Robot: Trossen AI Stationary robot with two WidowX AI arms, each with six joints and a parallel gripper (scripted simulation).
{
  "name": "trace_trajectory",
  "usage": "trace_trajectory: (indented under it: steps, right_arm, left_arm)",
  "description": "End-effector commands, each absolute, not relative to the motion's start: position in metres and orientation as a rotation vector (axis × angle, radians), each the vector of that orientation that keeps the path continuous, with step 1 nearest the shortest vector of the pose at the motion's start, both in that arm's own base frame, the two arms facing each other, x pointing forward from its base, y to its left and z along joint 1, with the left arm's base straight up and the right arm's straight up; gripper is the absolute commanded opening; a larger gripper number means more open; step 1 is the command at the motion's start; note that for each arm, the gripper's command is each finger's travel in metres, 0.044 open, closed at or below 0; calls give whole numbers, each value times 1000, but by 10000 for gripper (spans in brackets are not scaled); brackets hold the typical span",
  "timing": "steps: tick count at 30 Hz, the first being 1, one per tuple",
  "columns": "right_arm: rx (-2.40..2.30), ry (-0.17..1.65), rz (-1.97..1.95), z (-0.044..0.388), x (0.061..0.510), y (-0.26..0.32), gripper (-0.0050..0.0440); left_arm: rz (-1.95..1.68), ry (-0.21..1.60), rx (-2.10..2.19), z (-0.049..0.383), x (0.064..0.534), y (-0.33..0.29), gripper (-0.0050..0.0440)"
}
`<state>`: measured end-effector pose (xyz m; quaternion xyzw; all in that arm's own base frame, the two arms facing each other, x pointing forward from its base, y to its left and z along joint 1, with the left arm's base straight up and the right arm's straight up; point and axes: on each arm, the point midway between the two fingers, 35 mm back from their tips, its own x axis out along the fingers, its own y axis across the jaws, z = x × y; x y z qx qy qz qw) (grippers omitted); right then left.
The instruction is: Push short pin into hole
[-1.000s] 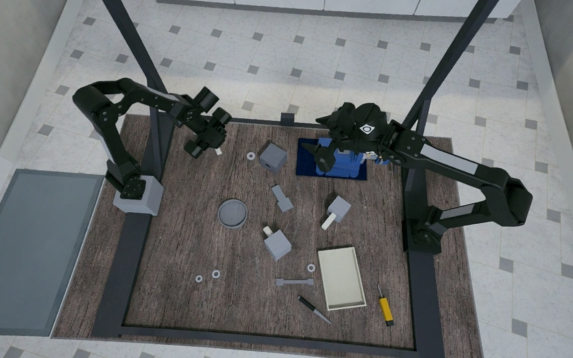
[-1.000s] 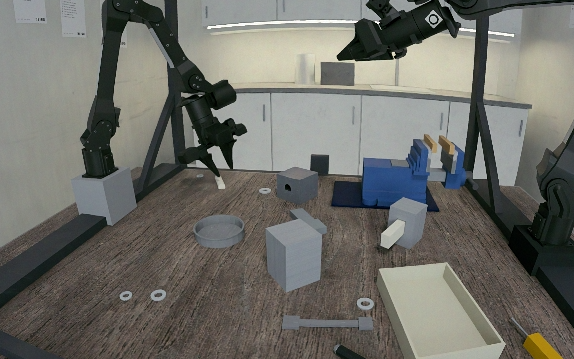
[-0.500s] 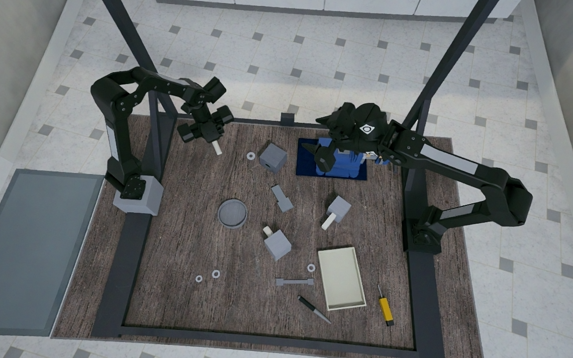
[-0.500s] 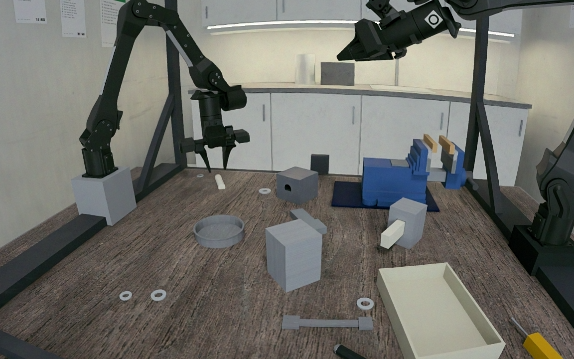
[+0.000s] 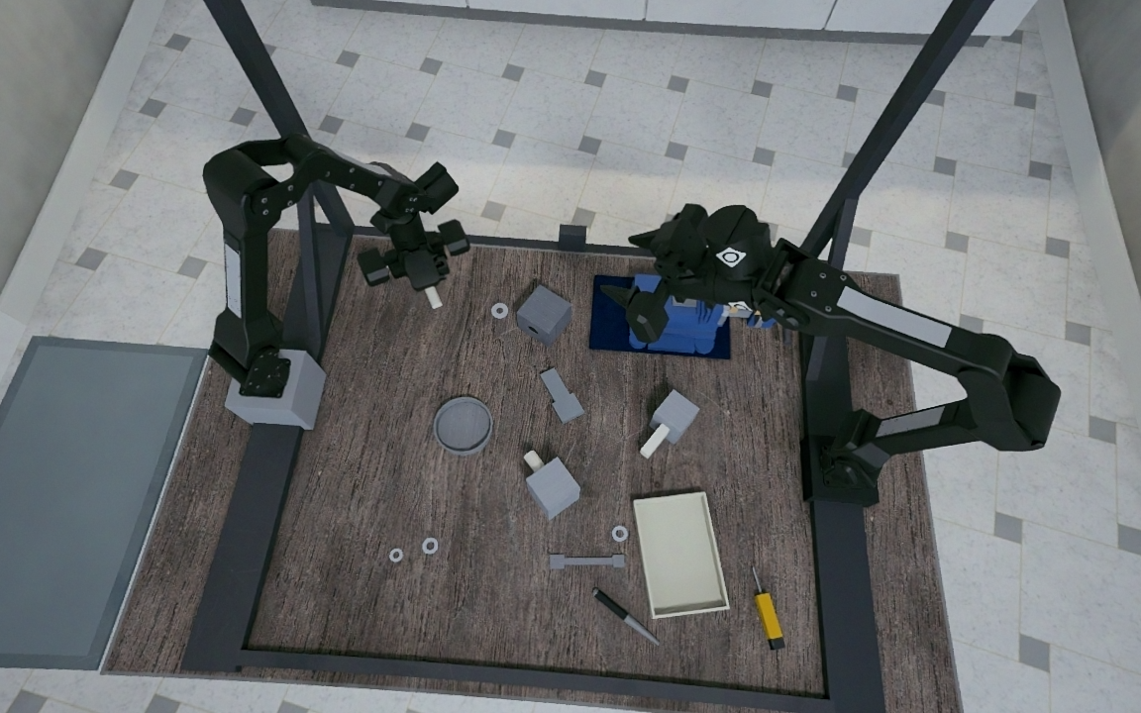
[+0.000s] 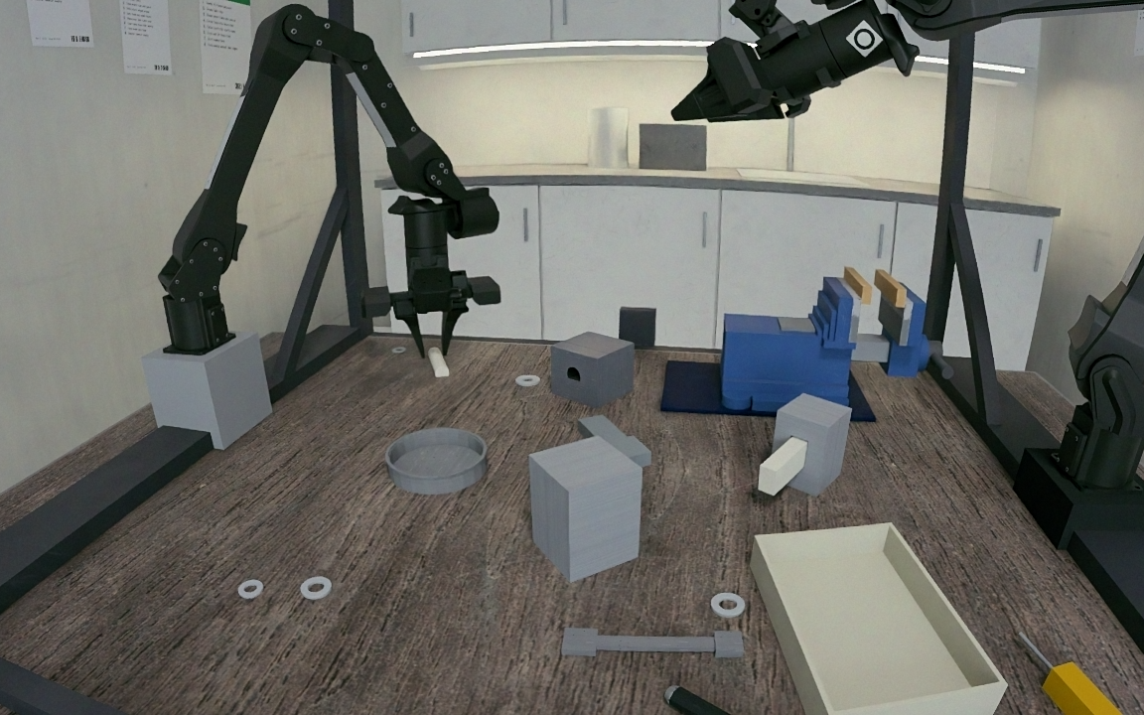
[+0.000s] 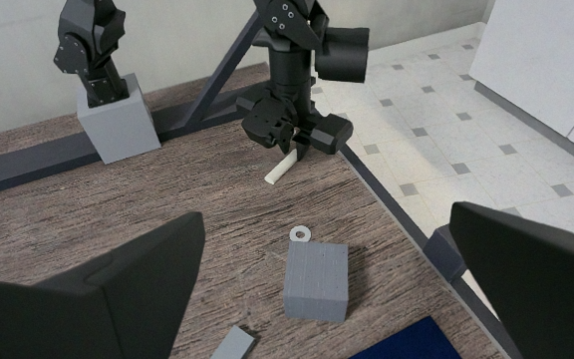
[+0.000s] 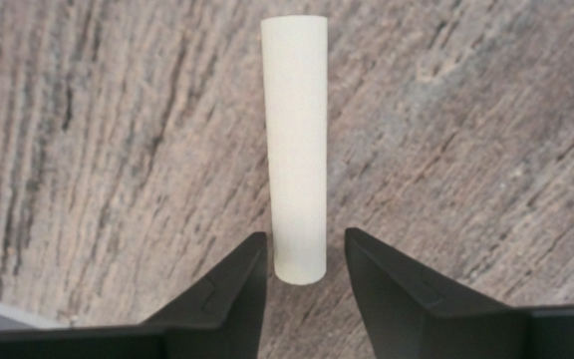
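The loose pin (image 5: 434, 299) (image 6: 438, 362) (image 7: 281, 169) (image 8: 297, 150), short, off-white and round-sided, lies on the table. My right gripper (image 6: 434, 354) (image 7: 293, 156) (image 8: 305, 241) points down over its far end; its partly open fingers stand either side of the pin, with a gap each side in the right wrist view. The grey block with the empty hole (image 5: 544, 313) (image 6: 592, 368) (image 7: 316, 279) stands upright; its arch-shaped hole shows in the exterior view. My left gripper (image 5: 617, 263) (image 6: 675, 115) (image 7: 326, 219) is wide open and empty, high near the blue vise.
A washer (image 5: 499, 306) (image 7: 300, 229) lies beside the holed block. Two other blocks (image 5: 554, 487) (image 5: 677, 414) hold pale pins. A stepped grey piece (image 5: 562, 395), a round dish (image 5: 463, 426) and a cream tray (image 5: 680, 554) are nearby. The vise (image 6: 772, 359) stands on a navy mat (image 5: 608, 332).
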<state>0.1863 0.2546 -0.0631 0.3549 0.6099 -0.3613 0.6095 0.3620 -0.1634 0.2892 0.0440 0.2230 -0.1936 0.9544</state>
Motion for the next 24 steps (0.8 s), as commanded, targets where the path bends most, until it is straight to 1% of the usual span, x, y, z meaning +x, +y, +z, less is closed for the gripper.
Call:
trace_trajectory:
  steps: [1, 12, 16, 18, 24]
  right_arm:
    - [836, 1407, -827, -63, 188, 257, 117]
    - [849, 1405, -806, -58, 191, 262, 117]
    - [849, 1405, -806, -58, 191, 262, 90]
    - [849, 1405, -806, -58, 191, 262, 90]
    - [849, 1405, -806, -58, 191, 262, 50]
  left_arm:
    - [-395, 427, 86, 300, 361, -163, 400]
    - [-395, 427, 86, 300, 361, -163, 400]
    - [-395, 427, 86, 300, 361, -163, 400]
    - [-395, 427, 86, 300, 361, -163, 400]
    - [-395, 427, 86, 300, 361, -163, 400]
